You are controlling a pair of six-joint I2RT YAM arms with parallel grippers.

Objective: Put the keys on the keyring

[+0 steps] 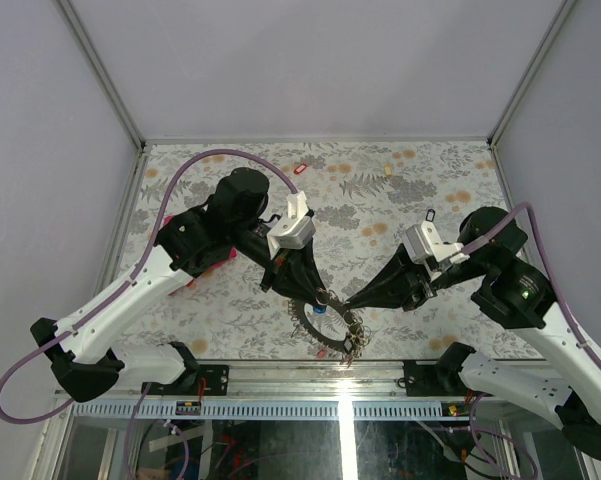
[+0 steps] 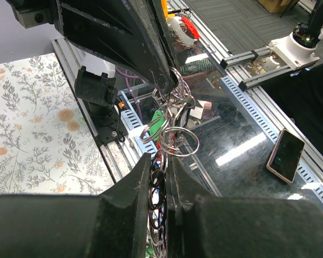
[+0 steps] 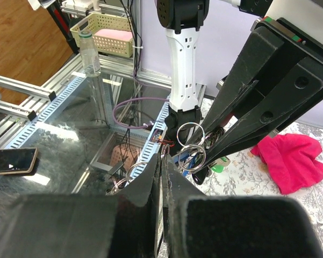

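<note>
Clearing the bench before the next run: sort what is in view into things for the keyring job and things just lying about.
For the job:
the keyring
keys already on it
loose red-tagged key
loose cream-tagged key
loose black-tagged key

Lying about:
magenta cloth
phone
basket
clear bottle

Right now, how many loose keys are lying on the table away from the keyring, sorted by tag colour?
Red-tag key: 1
Cream-tag key: 1
Black-tag key: 1
Total: 3 loose keys in view, all lying apart from the keyring.
</note>
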